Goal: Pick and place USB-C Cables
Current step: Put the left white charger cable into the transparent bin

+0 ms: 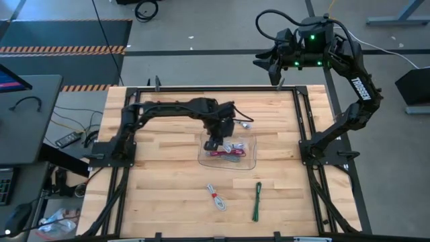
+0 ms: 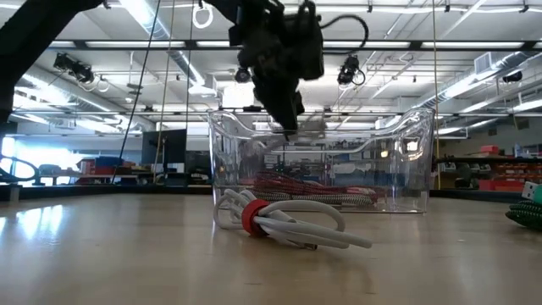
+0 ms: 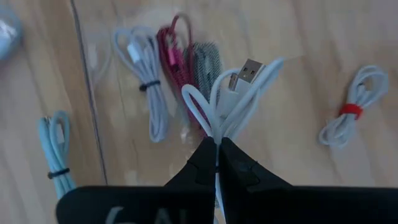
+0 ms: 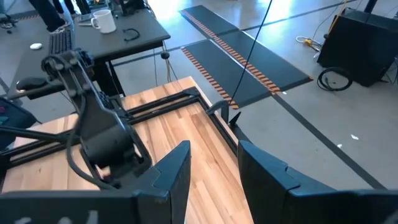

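My left gripper [image 1: 213, 142] [image 3: 219, 142] hangs over the clear tray [image 1: 250, 160] [image 2: 406, 161], shut on a white cable [image 3: 233, 99]. In the tray lie a white bundle [image 3: 146, 81], a dark red one [image 3: 169, 53] and a grey-green woven one [image 3: 205, 62]. A white cable with a red tie [image 1: 216, 197] [image 2: 279, 222] and a green cable [image 1: 257, 200] [image 2: 525, 212] lie on the table nearer than the tray. A pale blue cable [image 3: 53, 149] [image 1: 245, 123] lies beyond it. My right gripper [image 1: 275, 67] [image 4: 214, 149] waits open, raised past the table's far edge. My left gripper pinches the white cable between its two fingers, coming from above and pointing down. The fingers close on the gathered strands [image 3: 217, 134] at one end of the bundle. The loops and a USB plug [image 3: 252, 67] hang below the fingers, lifted clear over the tray.
Black frame rails [image 1: 306, 121] run along the table's left, right and far sides. Bare wood [image 1: 161, 195] lies left of the loose cables. A side desk [image 1: 27, 114] stands beyond the table's left edge.
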Available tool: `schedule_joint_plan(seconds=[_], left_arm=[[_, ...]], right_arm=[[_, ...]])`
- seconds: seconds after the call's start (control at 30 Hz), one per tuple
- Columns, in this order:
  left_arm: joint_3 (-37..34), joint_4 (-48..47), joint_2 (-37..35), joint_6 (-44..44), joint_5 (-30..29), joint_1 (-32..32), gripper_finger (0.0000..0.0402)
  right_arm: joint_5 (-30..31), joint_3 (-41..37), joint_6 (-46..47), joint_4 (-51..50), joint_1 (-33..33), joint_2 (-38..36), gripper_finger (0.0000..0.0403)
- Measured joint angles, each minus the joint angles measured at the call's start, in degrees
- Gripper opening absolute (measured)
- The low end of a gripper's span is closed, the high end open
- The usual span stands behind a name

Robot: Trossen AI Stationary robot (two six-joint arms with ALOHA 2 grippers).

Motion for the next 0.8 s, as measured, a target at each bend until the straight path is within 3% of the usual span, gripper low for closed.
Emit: schedule_joint_plan(seconds=[0.53, 0.8], left_arm=[[0.0, 3.6, 5.3, -5.9, -8.9, -1.1, 0.0004], [0.0, 3.2, 6.1, -8.5, -8.0, -0.8, 0.0004]], right_arm=[[-0.1, 0.0, 0.0, -0.7, 0.0, 0.0, 0.0138], [-0.2, 0.0, -0.5, -1.3, 0.0, 0.0, 0.0138]])
